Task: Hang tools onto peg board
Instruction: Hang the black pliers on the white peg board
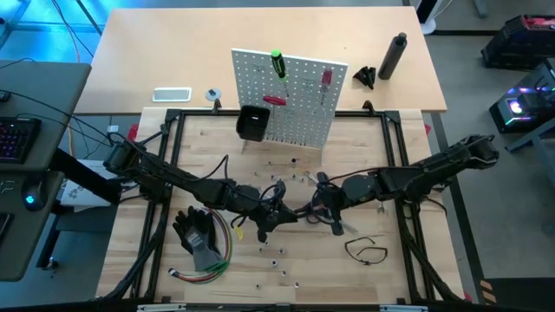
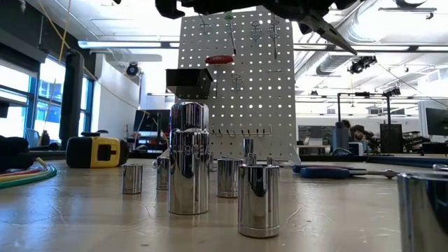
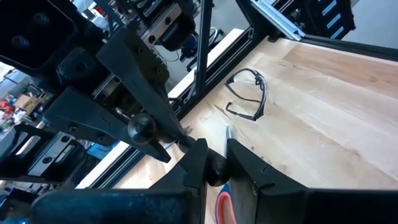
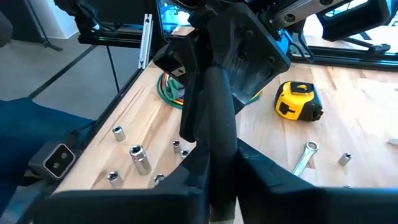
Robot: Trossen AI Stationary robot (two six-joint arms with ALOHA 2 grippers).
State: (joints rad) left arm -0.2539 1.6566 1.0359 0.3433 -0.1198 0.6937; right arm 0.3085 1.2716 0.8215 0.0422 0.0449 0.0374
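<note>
A light wooden tabletop [image 1: 390, 173] is framed by black rails. Near its far edge stands the square white perforated peg board [image 1: 299, 117], upright, with a small black bin [image 1: 252, 123] on its front. A green-handled screwdriver [image 1: 278, 63] and two red-handled tools [image 1: 274, 100] are already hung on the board.

The two dark arms are brought together over the middle of the table. The left gripper [image 1: 276, 211] and the right gripper [image 1: 323, 201] are seen tip to tip, both clamped on one dark, rod-like tool [image 4: 219, 134] held between them above the wood; what kind of tool it is cannot be told.

A pair of black gloves [image 1: 198, 236] lies beside a bundle of coloured wires [image 1: 215, 264]. A yellow tape measure [image 4: 297, 100] rests near a silver wrench [image 4: 305, 156]. A thin black loop [image 1: 367, 250] lies on the right side. Small chrome sockets [image 2: 189, 157] are scattered across the boards.
</note>
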